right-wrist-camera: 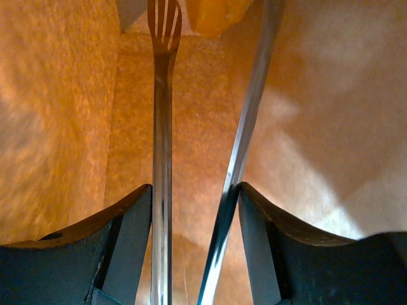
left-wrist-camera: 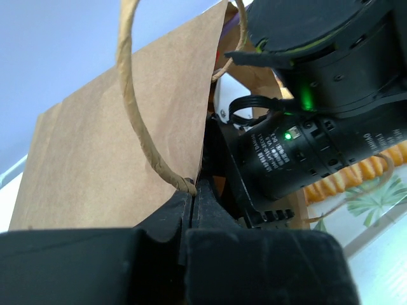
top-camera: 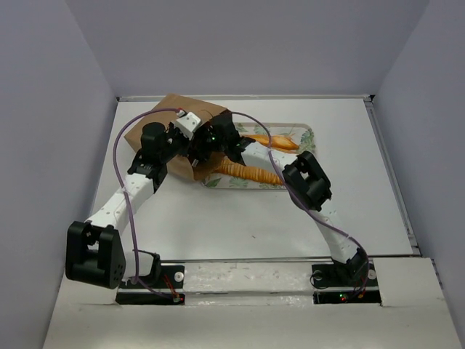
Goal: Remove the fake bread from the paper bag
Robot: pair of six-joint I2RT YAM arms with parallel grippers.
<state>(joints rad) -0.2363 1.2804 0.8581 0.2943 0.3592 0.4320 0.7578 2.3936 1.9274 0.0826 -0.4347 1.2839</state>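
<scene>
The bag (top-camera: 174,102) is being clamped at its rim by the left pincer (left-wrist-camera: 192,197). Inside it, the right pincer (right-wrist-camera: 196,190) is being held apart astride a fork (right-wrist-camera: 162,127) and knife (right-wrist-camera: 245,127), with bread (right-wrist-camera: 216,13) lying beyond. Risk: cutlery being gripped instead of bread.

A white bench (top-camera: 254,218) carries a tray (top-camera: 308,137) printed with green palm leaves, right of centre toward the back. Pale grey walls (top-camera: 247,43) close the bench in on three sides. The right wrist view shows a metal fork (right-wrist-camera: 163,127), tines pointing away, beside a second slim metal utensil (right-wrist-camera: 245,127) of unclear kind, nearly parallel.
</scene>
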